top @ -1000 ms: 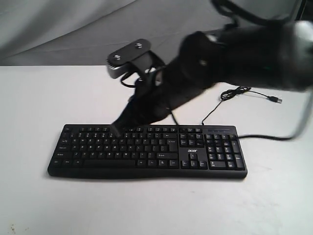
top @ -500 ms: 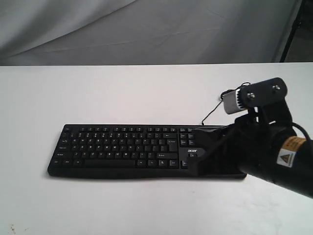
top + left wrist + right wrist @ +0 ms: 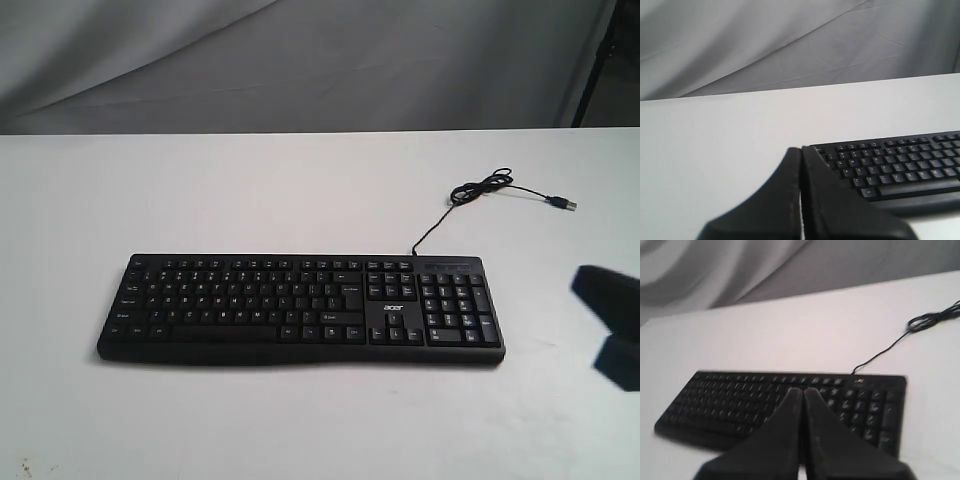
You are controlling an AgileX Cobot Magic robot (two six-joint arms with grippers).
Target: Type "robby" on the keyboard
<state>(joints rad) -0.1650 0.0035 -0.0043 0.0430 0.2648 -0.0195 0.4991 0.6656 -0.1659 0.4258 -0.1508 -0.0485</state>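
The left hand (image 3: 801,149) is clenched. Its two black fingers (image 3: 782,200) are pressed flat against each other along their whole length, with only a thin seam between them and nothing gripped. In its wrist view the tips show against the white worktop (image 3: 715,150), just by one end of the keyboard (image 3: 900,165); whether they touch either cannot be told. The right hand (image 3: 802,390) is clenched the same way, fingers together and empty. Its tips show against the keyboard's key field in a soft, blurred picture, so contact cannot be judged there.

In the exterior view the keyboard lies flat near the middle of the worktop with its long side across the view. It is wide and black, with the number pad (image 3: 455,310) at its right end. A white "acer" logo (image 3: 397,308) is printed between the main key block and the number pad, above the arrow keys. The keys carry white legends, too small to read.

A thin black cable (image 3: 430,232) leaves the keyboard's far edge near the number pad. It runs away to the right, gathers in a loose coil and ends in a USB plug (image 3: 566,204) lying on bare worktop, well apart from the keyboard. At the right edge of this view a dark shape (image 3: 606,292), badly blurred, stands clear of the keyboard; it is the right hand. Behind the worktop hangs a creased grey cloth (image 3: 300,60).
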